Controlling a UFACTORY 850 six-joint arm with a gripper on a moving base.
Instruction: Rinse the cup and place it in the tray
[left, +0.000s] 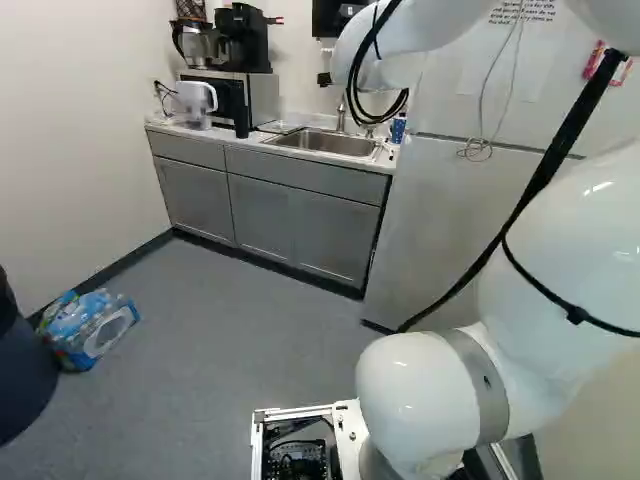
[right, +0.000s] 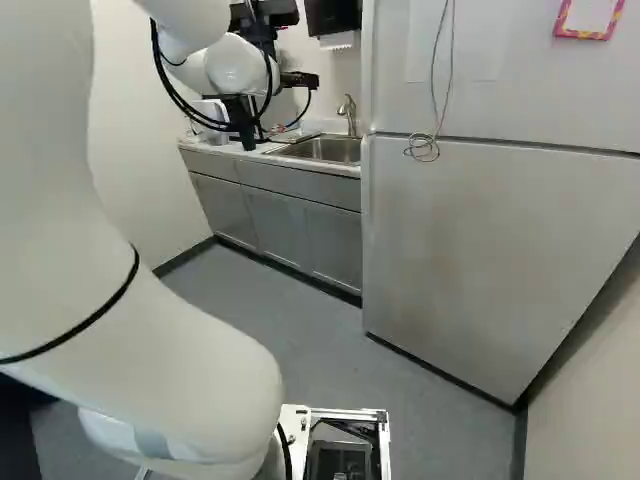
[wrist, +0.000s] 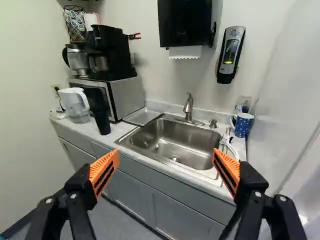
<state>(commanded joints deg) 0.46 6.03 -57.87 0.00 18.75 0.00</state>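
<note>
Since the blue mug, likely the cup, stands on the worktop beside the sink, and the end effector hangs open and empty, nothing seems done. Grasping, rinsing and setting it in the likely tray across the sink remain.

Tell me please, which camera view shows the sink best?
The wrist view: it looks down into the sink, so even the drain shows. The left base view shows it smaller, at a shallower angle; in the right base view the fridge covers one end.
</note>
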